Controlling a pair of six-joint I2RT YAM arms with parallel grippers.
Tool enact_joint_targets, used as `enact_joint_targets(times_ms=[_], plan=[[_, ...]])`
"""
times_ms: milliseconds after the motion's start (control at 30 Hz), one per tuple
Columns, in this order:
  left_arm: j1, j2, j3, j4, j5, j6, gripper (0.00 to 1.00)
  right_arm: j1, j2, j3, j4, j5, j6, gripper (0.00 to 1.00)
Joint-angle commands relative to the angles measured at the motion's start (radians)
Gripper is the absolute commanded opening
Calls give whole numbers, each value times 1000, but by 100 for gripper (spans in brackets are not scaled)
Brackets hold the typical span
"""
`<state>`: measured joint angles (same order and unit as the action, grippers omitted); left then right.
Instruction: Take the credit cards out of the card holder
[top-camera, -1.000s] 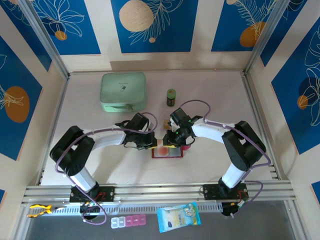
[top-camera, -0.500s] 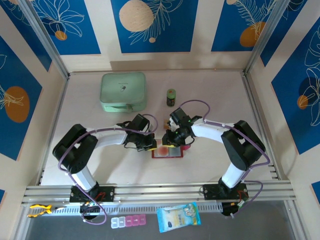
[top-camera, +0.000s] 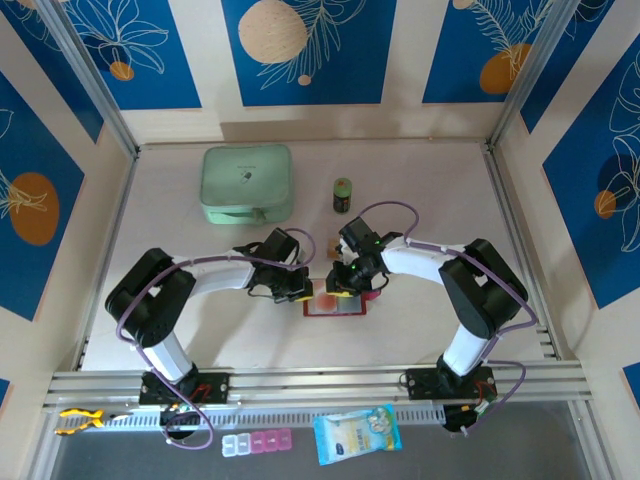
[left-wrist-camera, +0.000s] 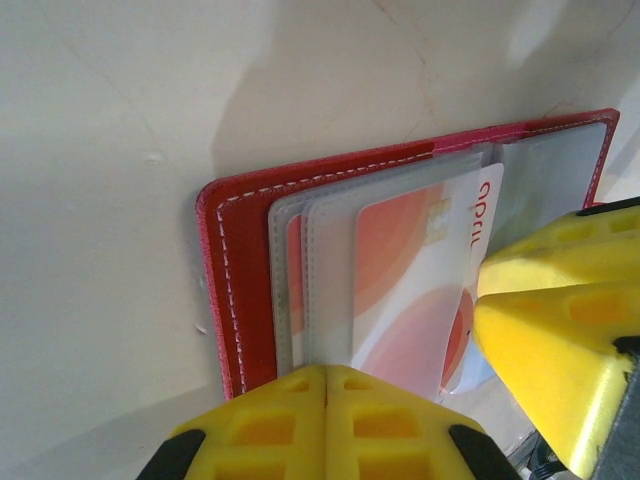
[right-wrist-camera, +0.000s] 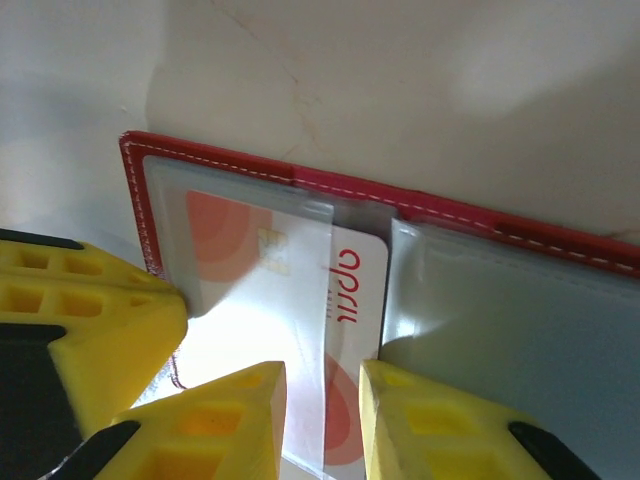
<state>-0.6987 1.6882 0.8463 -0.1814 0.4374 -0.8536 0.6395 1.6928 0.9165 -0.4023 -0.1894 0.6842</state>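
The red card holder (top-camera: 337, 303) lies open on the table between both grippers, its red border (left-wrist-camera: 236, 280) framing clear sleeves. A white and orange credit card (left-wrist-camera: 410, 270) pokes partway out of a sleeve, its printed end (right-wrist-camera: 355, 270) bare. My left gripper (left-wrist-camera: 326, 400) is shut with nothing between its fingers, and its tip presses on the sleeves' edge by the card. My right gripper (right-wrist-camera: 322, 420) stands slightly open, one finger on each side of the card's exposed end, right above it. From above, the left gripper (top-camera: 300, 290) and right gripper (top-camera: 347, 285) nearly touch over the holder.
A mint-green zip case (top-camera: 247, 184) and a small green bottle (top-camera: 342, 194) stand at the back. A pill box (top-camera: 257, 443), a blue packet (top-camera: 357, 433) and a yellow tool (top-camera: 80, 420) lie below the rail in front of the arm bases.
The left arm's elbow has shifted slightly to the right. Both grippers stay where they were over the card holder.
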Motion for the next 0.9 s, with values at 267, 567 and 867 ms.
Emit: enact_joint_targets(times_ms=[267, 567, 867], plan=[[-6, 5, 0, -32, -12, 28, 1, 7, -41, 15, -21, -4, -3, 26], [-6, 8, 3, -33, -9, 30, 1, 9, 19, 3, 25, -53, 14, 26], [-5, 8, 0, -31, -11, 28, 1, 8, 42, 0, 20, -55, 5, 26]])
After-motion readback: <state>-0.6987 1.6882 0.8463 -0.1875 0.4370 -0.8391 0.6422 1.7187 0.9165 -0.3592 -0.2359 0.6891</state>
